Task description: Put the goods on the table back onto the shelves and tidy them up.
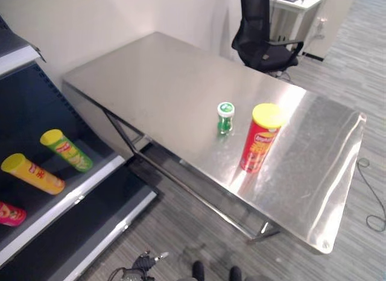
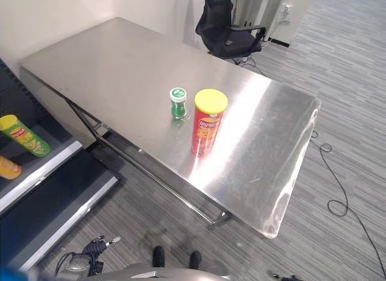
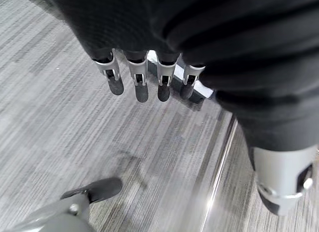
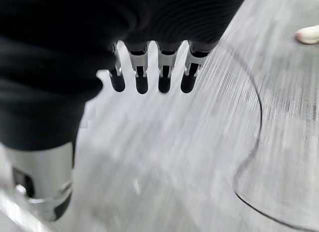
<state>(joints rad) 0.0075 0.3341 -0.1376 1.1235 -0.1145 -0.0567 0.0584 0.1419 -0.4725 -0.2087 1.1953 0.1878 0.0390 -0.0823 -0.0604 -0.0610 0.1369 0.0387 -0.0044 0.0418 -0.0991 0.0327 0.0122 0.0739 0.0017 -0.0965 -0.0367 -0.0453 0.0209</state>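
Observation:
A tall red chip can [image 1: 259, 139] with a yellow lid stands upright on the steel table [image 1: 157, 76], near its front edge. Just left of it stands a small green bottle [image 1: 225, 118] with a green and white cap. On the dark shelf [image 1: 90, 178] at the left stand a green can [image 1: 66, 150], a yellow can [image 1: 33, 173] and a pink one [image 1: 11, 213]. My left hand [image 3: 142, 80] hangs over the grey floor with straight fingers and holds nothing. My right hand [image 4: 149, 72] also hangs low over the floor, fingers straight and empty. Both are well below the table top.
A black office chair [image 1: 262, 34] stands behind the table's far side, with a white desk [image 1: 295, 6] beyond it. A lower shelf board [image 1: 96, 233] juts out near the floor at the left. Striped grey carpet lies between shelf and table.

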